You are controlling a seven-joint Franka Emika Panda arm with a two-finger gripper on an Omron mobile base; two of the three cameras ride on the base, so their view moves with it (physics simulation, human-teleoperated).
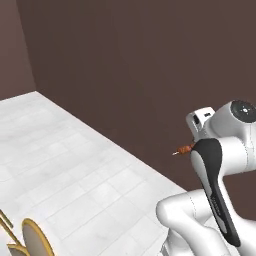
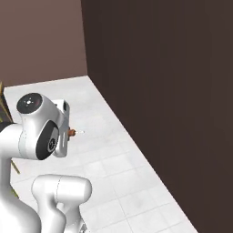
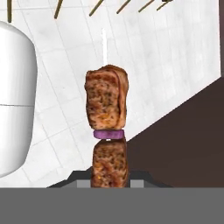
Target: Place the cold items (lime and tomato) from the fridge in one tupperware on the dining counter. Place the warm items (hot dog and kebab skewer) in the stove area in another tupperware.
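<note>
Hand view showed the pincer (image 3: 109,181) clenched on the lower end of the kebab skewer (image 3: 107,127), whose long axis ran straight out from the fingers. It was carried in the air above the tiled floor (image 1: 75,170), beside the dark wall (image 2: 173,91).

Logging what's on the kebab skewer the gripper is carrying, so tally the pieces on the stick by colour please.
Brown meat chunks: 2, upper meat chunk and lower meat chunk
Purple onion slice: 1
Total: 3 pieces on the kebab skewer
</note>
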